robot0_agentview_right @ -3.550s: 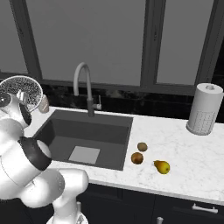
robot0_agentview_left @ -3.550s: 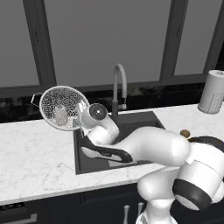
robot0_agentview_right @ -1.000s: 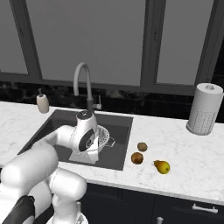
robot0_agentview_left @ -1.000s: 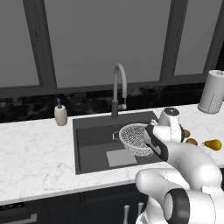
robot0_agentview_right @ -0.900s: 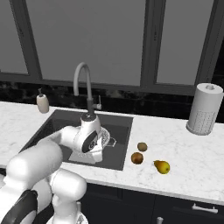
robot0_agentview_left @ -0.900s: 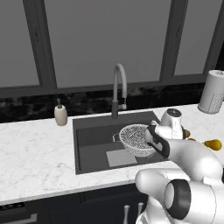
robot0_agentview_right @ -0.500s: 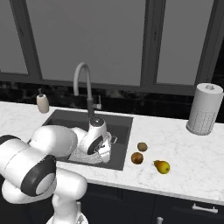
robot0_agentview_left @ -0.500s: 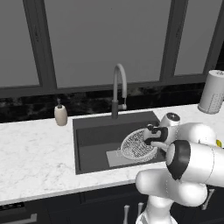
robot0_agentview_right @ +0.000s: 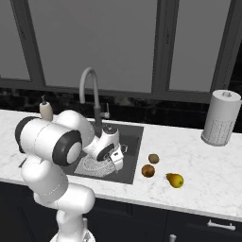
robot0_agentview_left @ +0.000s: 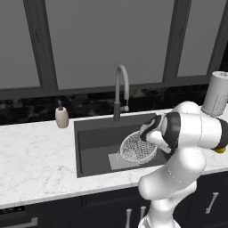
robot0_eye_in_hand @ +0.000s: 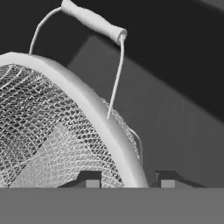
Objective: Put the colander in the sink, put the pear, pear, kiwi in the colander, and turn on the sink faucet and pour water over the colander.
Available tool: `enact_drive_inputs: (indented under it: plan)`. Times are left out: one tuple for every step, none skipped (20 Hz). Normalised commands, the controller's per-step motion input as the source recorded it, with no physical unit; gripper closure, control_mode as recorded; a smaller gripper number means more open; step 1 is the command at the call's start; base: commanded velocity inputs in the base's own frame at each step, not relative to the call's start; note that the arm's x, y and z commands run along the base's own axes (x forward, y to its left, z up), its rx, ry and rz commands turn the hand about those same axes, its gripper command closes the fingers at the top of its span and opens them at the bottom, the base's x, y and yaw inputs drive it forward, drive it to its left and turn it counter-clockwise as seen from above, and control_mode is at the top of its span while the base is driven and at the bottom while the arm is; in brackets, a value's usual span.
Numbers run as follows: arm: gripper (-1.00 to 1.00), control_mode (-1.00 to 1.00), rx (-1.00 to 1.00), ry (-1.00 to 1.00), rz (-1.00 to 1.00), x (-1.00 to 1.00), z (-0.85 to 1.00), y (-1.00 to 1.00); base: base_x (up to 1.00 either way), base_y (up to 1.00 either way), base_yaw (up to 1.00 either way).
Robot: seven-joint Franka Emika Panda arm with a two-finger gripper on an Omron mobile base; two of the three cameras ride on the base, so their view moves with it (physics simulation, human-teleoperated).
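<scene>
The colander (robot0_agentview_left: pixel 137 148), a round mesh bowl, hangs tilted low inside the dark sink (robot0_agentview_left: pixel 95 138), over the lighter floor patch. My gripper (robot0_agentview_left: pixel 146 133) is shut on its right rim. Along the hand, the rim (robot0_eye_in_hand: pixel 87 105) runs between my fingertips (robot0_eye_in_hand: pixel 89 179), and one wire handle (robot0_eye_in_hand: pixel 94 19) sticks up beyond. From the right, the colander (robot0_agentview_right: pixel 94 165) sits under my gripper (robot0_agentview_right: pixel 116 159). On the counter right of the basin lie the kiwi (robot0_agentview_right: pixel 153 158), a golden pear (robot0_agentview_right: pixel 148 170) and a yellow pointed pear (robot0_agentview_right: pixel 175 180). The faucet (robot0_agentview_left: pixel 121 91) arches behind the sink.
A beige soap dispenser (robot0_agentview_left: pixel 62 117) stands on the counter left of the sink. A paper towel roll (robot0_agentview_right: pixel 220 118) stands at the back right. White marble counter (robot0_agentview_left: pixel 35 156) stretches left of the basin, and dark windows rise behind.
The colander came from above the left counter into the sink. Over the last half second it stayed about as high and tipped further, with my arm rising over the basin's right side.
</scene>
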Motion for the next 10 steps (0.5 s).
enact_drive_inputs:
  plan:
    - [1.00,-1.00,0.08,0.07,0.00,0.48,-0.21,0.04,0.00,0.00,0.00]
    - [1.00,-1.00,0.12,0.04,0.00,0.44,-0.16,0.04,0.00,0.00,0.00]
    - [1.00,-1.00,0.17,0.02,0.00,0.38,-0.04,0.00,0.00,0.00,0.00]
    - [1.00,-1.00,0.21,0.00,0.00,0.31,0.00,0.03,0.00,0.00,0.00]
    - [1.00,-1.00,0.24,0.04,0.00,0.34,-0.01,0.06,0.00,0.00,0.00]
    - [1.00,-1.00,0.25,0.04,0.00,0.32,-0.01,0.07,0.00,0.00,0.00]
    - [1.00,-1.00,0.30,0.04,0.00,0.32,-0.04,0.07,0.00,0.00,0.00]
    - [1.00,-1.00,0.31,0.04,0.00,0.31,-0.13,0.07,0.00,0.00,0.00]
    - [1.00,-1.00,0.31,0.03,0.00,0.31,-0.31,0.04,0.00,0.00,0.00]
    - [1.00,-1.00,0.29,0.01,0.00,0.25,-0.41,0.04,0.00,0.00,0.00]
